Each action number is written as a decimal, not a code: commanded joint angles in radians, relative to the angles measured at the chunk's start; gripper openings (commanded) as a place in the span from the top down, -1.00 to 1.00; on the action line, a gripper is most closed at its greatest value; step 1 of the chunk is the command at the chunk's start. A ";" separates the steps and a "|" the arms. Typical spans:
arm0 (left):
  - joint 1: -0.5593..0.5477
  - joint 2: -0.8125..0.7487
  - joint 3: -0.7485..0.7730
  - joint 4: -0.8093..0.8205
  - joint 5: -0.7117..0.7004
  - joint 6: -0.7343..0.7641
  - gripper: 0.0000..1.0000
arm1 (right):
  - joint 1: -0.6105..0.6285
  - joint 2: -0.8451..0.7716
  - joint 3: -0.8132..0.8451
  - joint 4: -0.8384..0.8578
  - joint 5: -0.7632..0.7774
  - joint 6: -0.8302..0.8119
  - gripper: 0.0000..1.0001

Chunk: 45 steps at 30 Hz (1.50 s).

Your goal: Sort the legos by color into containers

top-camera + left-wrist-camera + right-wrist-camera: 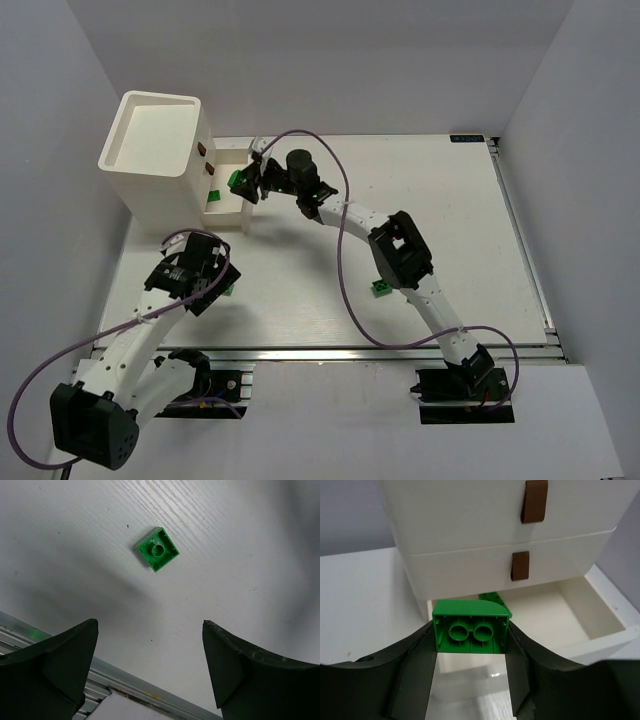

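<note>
My right gripper (246, 183) is shut on a green lego (237, 181), held over the near edge of the low white tray (232, 218). In the right wrist view the lego (470, 627) sits between both fingers of the gripper (470, 636), underside towards the camera. The tray (600, 625) and the tall white bin (470, 515) are right behind it. Another green piece (492, 597) lies in the tray. My left gripper (150, 630) is open and empty above the table. A small green lego (157, 549) lies just ahead of it.
The tall bin (150, 150) stands at the back left, joined to the tray. A green lego (382, 288) lies beside my right arm. A small green piece (212, 197) shows in the tray. The table's metal edge rail (125, 680) is below my left gripper.
</note>
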 commanded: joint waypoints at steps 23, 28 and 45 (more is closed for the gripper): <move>0.003 -0.115 0.057 -0.057 -0.047 0.096 -0.91 | 0.097 0.159 0.205 0.196 0.145 -0.188 -0.65; 0.003 -0.084 0.024 -0.005 -0.044 0.096 -0.56 | 0.082 0.030 0.144 0.195 0.168 -0.114 -0.41; 0.012 0.379 -0.033 0.317 -0.049 -0.052 -0.90 | -0.228 -0.732 -0.672 -0.227 -0.021 -0.080 -0.78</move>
